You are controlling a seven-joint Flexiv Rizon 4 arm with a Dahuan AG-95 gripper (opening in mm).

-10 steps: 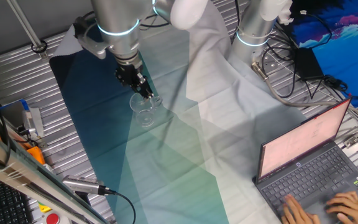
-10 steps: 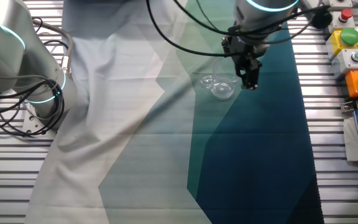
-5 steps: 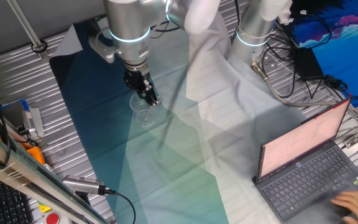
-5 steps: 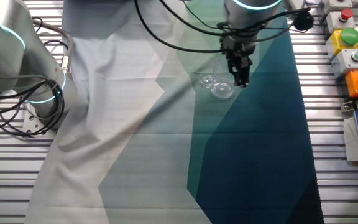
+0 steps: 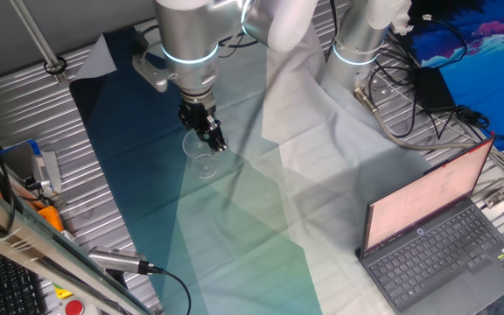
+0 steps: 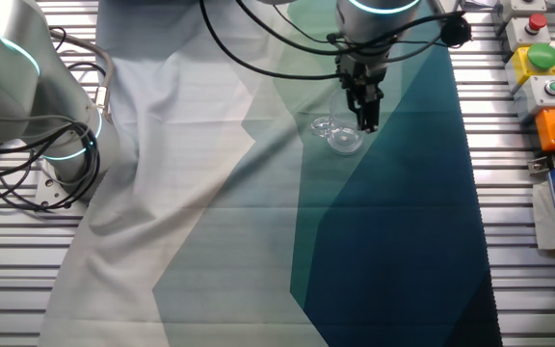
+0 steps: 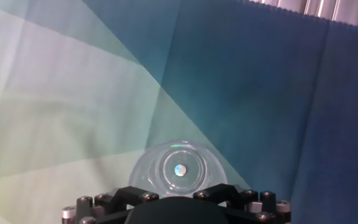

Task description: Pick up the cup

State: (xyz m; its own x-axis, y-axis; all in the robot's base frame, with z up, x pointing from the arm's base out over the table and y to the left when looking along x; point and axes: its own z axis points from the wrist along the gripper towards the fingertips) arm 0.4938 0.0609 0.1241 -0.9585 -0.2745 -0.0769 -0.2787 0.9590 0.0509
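One fixed view: black pincer hangs under silver arm, tips at 1 o'clock edge of clear cup. Cup upright on teal cloth covering table. Open laptop at 4 o'clock.

Other fixed view: pincer just above cup, at its 1 o'clock side; finger spacing cannot tell.

Hand view: cup seen from above, round rim, low centre, on cloth. Fingertips hidden.

cup: clear and round, seen from above, just past the black hand
cloth: covers the bench, light green on the left, dark blue on the right
hand: only its black base shows; fingers hidden
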